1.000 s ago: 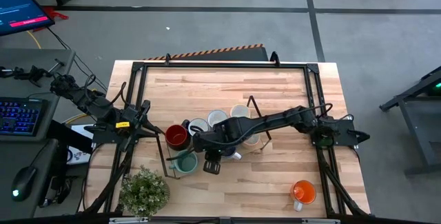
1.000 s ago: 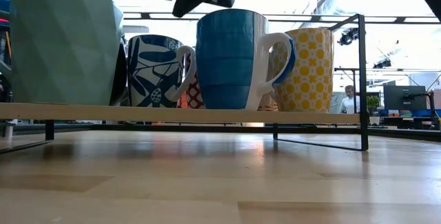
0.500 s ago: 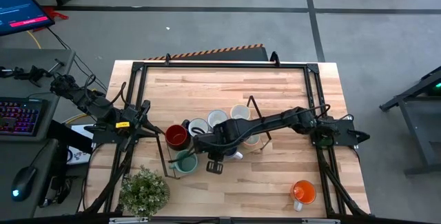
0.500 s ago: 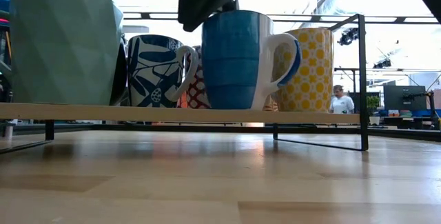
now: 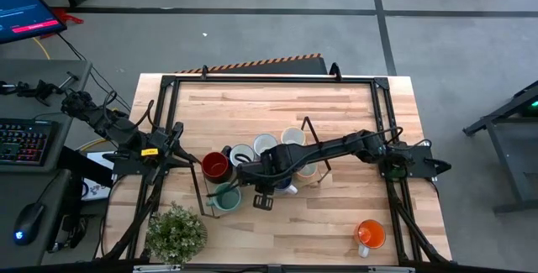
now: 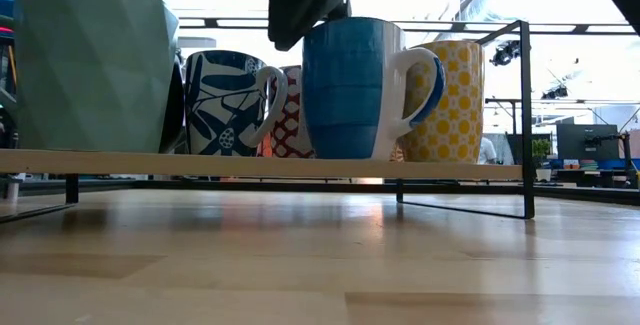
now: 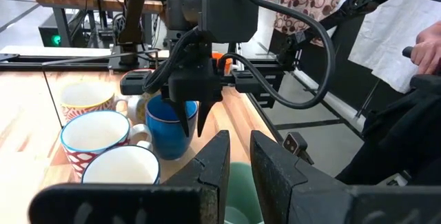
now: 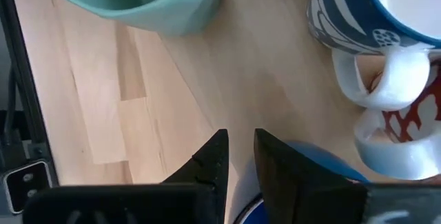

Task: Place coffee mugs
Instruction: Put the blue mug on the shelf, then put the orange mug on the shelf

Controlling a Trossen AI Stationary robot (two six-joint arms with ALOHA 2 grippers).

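Fingers of the right gripper (image 7: pixel 188 116) hang nearly closed, a narrow gap between them, over the rim of the blue ribbed ceramic mug (image 6: pixel 350 90) with a white handle, one tip dipping at its mouth; whether they touch the rim cannot be told. Fingers of the left gripper (image 7: pixel 238 156) stand close together with a narrow gap, holding nothing, that arm waiting at the left edge of the wooden worktop (image 5: pixel 277 105). The blue mug stands on a low wooden shelf (image 6: pixel 250 165) in a black wire frame, just beside a white mug with a red lattice pattern (image 7: pixel 93 131) and a yellow-patterned cream mug (image 6: pixel 450 100). Also on the shelf are a white mug with dark blue leaf print (image 6: pixel 222 102) and a large faceted teal-green mug (image 6: pixel 90 60). From above, a dark red mug (image 5: pixel 214 166) sits at the cluster's left end, and an orange mug (image 5: pixel 370 234) stands well apart near the worktop's front right corner. A small potted green plant (image 5: pixel 176 231) occupies the front left.
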